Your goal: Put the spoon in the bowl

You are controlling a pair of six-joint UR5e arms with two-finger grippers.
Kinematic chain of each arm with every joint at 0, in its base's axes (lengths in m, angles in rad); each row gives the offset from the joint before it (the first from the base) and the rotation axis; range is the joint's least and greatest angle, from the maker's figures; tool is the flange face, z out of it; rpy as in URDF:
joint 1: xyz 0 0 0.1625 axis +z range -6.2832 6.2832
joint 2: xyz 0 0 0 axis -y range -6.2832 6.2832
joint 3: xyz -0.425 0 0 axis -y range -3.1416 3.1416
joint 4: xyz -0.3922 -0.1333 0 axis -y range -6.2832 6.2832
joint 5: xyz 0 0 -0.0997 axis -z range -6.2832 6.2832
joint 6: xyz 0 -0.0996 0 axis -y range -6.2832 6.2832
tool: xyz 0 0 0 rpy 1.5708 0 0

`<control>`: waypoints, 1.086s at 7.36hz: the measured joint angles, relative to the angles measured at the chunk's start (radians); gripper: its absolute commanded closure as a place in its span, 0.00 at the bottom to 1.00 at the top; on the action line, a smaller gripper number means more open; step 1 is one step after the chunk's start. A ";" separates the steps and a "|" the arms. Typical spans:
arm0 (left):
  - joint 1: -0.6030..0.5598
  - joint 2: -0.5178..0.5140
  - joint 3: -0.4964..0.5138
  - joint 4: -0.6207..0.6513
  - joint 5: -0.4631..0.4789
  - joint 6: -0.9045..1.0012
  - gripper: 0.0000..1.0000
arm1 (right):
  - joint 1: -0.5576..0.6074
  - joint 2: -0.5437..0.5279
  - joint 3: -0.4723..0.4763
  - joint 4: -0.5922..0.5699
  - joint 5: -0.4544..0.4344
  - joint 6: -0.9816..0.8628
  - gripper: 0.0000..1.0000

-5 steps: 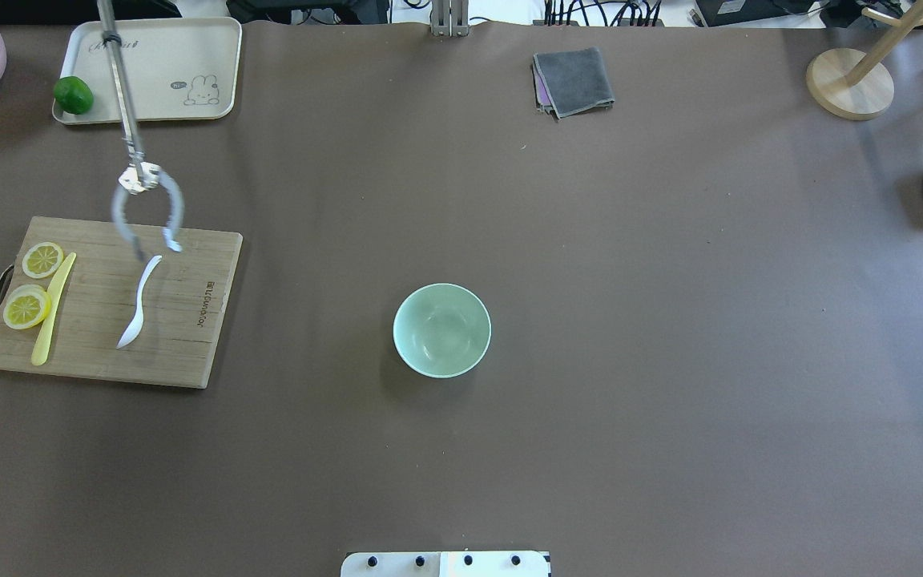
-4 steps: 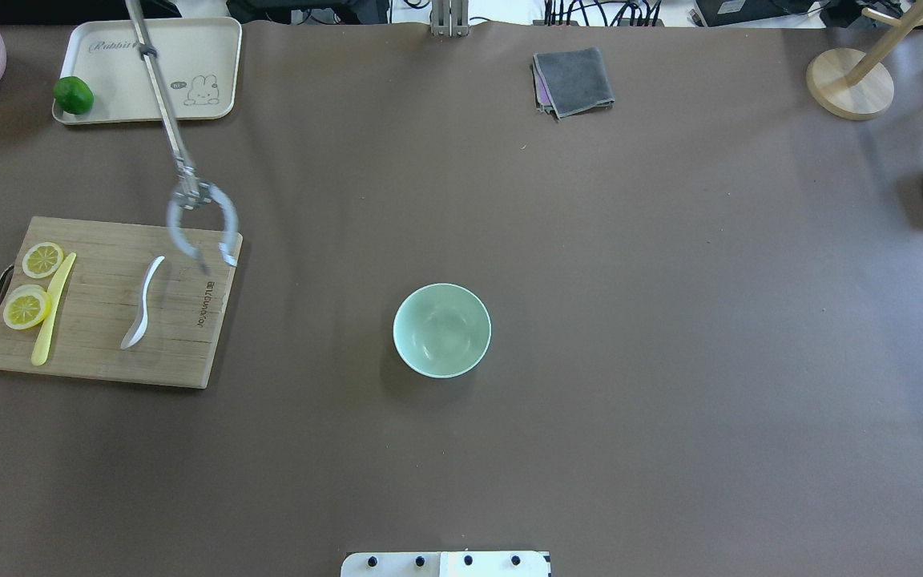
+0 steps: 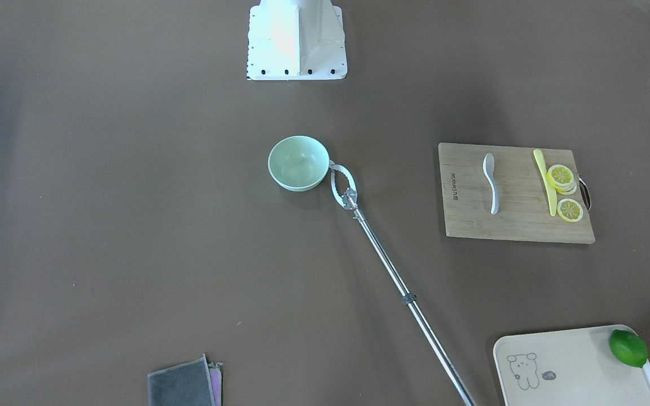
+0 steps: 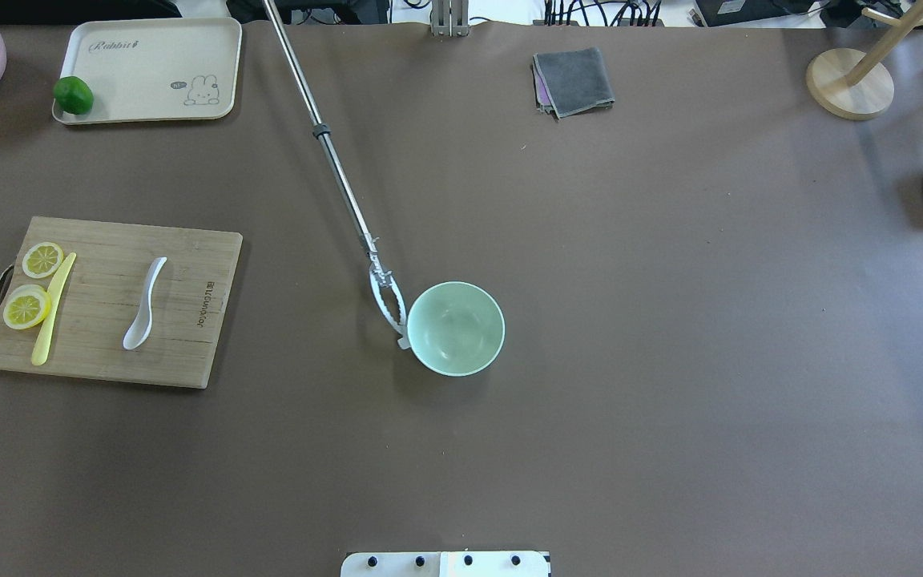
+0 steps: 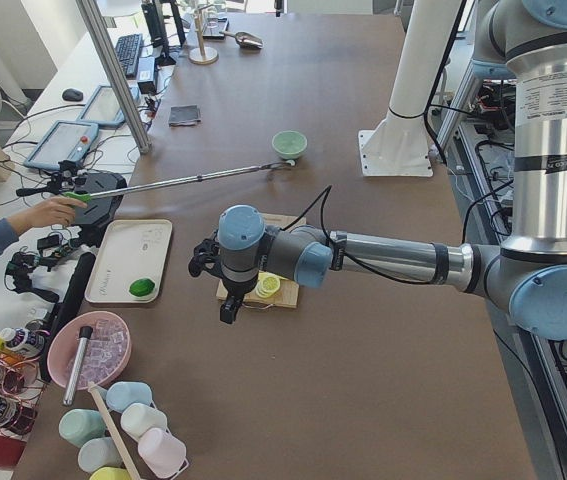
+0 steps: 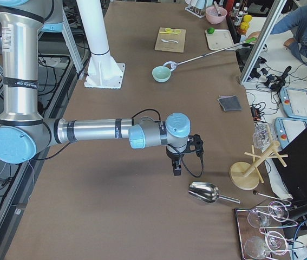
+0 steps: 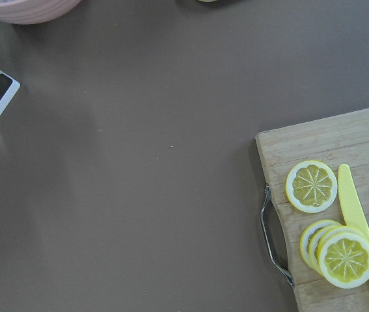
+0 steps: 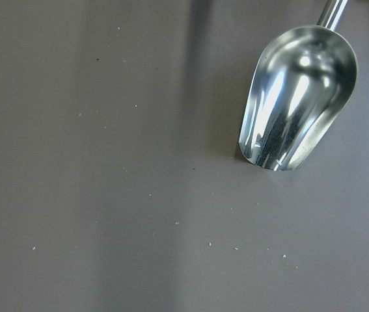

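The white spoon [image 4: 145, 304] lies on a wooden cutting board [image 4: 189, 353], and also shows in the front view [image 3: 491, 183]. The mint-green bowl [image 4: 456, 328] stands empty mid-table, seen too in the front view [image 3: 298, 162]. An operator's long metal grabber stick [image 4: 341, 184] has its claw [image 4: 389, 308] against the bowl's left rim. My left gripper [image 5: 225, 305] hovers near the board's end and my right gripper [image 6: 177, 165] hovers near a metal scoop. Both show only in the side views, and they are open.
Lemon slices [image 4: 29, 304] and a yellow knife [image 4: 51, 308] share the board. A cream tray [image 4: 149, 56] with a lime [image 4: 73, 94] is at the back left. A grey cloth [image 4: 574, 80], a wooden stand [image 4: 850, 80] and a metal scoop [image 8: 298, 97] lie to the right.
The operator's grabber has swung from over the cutting board across to the bowl, and its claw has narrowed. The bowl has shifted slightly right. The spoon stays on the board.
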 measured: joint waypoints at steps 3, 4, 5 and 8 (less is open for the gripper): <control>0.001 -0.013 -0.015 -0.010 0.002 -0.001 0.02 | -0.001 0.002 -0.012 0.000 -0.001 0.002 0.00; 0.002 -0.023 -0.013 -0.011 0.004 -0.001 0.02 | 0.000 0.001 -0.013 0.000 -0.001 0.002 0.00; 0.004 -0.031 -0.009 -0.011 0.004 -0.001 0.02 | 0.001 -0.003 -0.015 0.000 -0.001 0.001 0.00; 0.011 -0.055 -0.008 -0.011 0.000 -0.001 0.02 | 0.001 -0.011 -0.023 0.000 0.006 0.002 0.00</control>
